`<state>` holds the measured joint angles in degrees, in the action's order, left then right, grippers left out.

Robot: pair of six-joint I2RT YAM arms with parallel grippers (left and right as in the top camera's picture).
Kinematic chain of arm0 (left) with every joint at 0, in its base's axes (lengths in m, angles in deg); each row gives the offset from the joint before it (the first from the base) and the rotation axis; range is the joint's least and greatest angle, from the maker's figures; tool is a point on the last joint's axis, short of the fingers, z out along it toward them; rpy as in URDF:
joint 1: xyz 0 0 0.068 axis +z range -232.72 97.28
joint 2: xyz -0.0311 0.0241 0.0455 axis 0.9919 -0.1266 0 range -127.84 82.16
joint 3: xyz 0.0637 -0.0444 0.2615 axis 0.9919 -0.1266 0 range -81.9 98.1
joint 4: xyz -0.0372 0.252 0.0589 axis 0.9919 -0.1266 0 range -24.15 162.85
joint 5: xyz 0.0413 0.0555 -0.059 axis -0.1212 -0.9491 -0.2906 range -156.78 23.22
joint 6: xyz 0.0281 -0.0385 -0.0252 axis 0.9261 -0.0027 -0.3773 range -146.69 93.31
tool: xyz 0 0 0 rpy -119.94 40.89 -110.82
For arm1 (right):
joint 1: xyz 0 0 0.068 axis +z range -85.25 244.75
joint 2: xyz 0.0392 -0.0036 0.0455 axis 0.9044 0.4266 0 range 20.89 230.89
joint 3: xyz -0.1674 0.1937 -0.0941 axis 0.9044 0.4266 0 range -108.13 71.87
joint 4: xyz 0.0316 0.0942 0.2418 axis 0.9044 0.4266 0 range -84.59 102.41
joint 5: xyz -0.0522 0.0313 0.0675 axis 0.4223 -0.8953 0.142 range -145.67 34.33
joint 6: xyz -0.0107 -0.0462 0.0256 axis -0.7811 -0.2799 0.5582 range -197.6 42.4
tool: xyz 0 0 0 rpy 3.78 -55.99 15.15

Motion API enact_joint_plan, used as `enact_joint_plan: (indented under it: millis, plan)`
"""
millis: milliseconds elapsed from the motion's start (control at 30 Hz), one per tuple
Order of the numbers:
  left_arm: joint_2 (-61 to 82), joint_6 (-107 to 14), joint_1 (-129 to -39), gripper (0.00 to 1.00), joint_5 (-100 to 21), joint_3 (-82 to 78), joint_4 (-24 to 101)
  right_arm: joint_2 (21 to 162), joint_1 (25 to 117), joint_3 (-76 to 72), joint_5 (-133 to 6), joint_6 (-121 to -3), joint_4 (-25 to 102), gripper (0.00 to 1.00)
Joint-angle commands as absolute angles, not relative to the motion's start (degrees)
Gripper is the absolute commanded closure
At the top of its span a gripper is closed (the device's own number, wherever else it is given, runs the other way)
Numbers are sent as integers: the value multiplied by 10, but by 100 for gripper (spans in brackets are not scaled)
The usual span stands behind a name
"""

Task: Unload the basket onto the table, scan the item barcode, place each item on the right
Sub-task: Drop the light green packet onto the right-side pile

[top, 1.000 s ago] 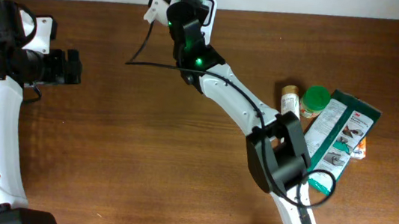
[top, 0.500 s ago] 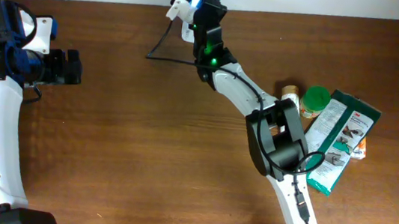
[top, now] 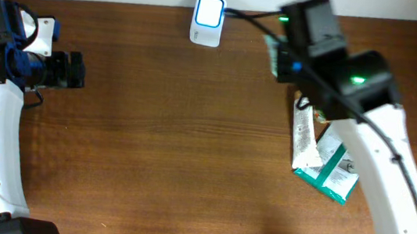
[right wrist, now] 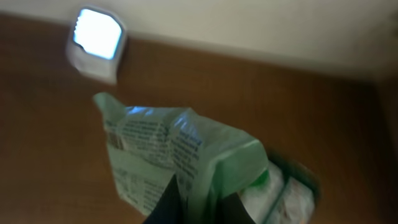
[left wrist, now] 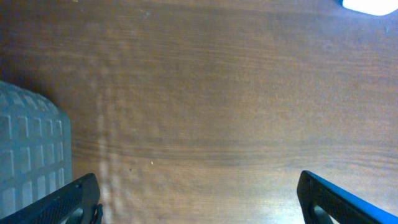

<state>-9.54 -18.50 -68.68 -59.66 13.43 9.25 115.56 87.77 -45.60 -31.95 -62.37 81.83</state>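
A white and green packet with small print on it hangs in my right gripper, which is shut on its lower edge. From overhead the packet shows below the right wrist, at the right of the table. The white scanner with its lit blue face stands at the back edge, left of the packet, and shows as a bright square in the right wrist view. My left gripper is open at the far left over bare wood, nothing between its fingers.
More packaged goods lie under the held packet, among them a green and white pack, seen blurred in the right wrist view. A grey ribbed object sits at the left edge of the left wrist view.
The right arm has swung from the scanner at the back over to the right side, and now holds the packet above the pile. The scanner is uncovered. The left arm has not moved.
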Motion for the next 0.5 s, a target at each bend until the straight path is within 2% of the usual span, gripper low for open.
enact_joint_plan:
  millis: [0, 67, 133, 233, 300, 333, 400, 467]
  plan:
    - [-92, -174, -683, 1, -591, 136, 91, 1146, 787, -441, -363, -507, 959, 96]
    - [-92, -174, -683, 1, -591, 136, 91, 1150, 728, -396, -363, -496, 1001, 96]
    - [-92, -174, -683, 1, -591, 136, 91, 1150, 681, -331, -362, -496, 989, 96]
    - [-92, -174, -683, 1, -591, 136, 91, 1150, 600, -145, -372, -497, 785, 94]
    - [-92, -174, -683, 1, -591, 136, 91, 1150, 591, -101, -373, -497, 722, 89]
    - [-92, -174, -683, 1, -591, 136, 91, 1150, 591, -95, -373, -497, 707, 84]
    - [-92, -174, -683, 1, -591, 136, 91, 1150, 591, -100, -373, -506, 692, 47]
    - [-92, -174, -683, 1, -591, 136, 91, 1134, 591, -123, -396, -523, 716, 35]
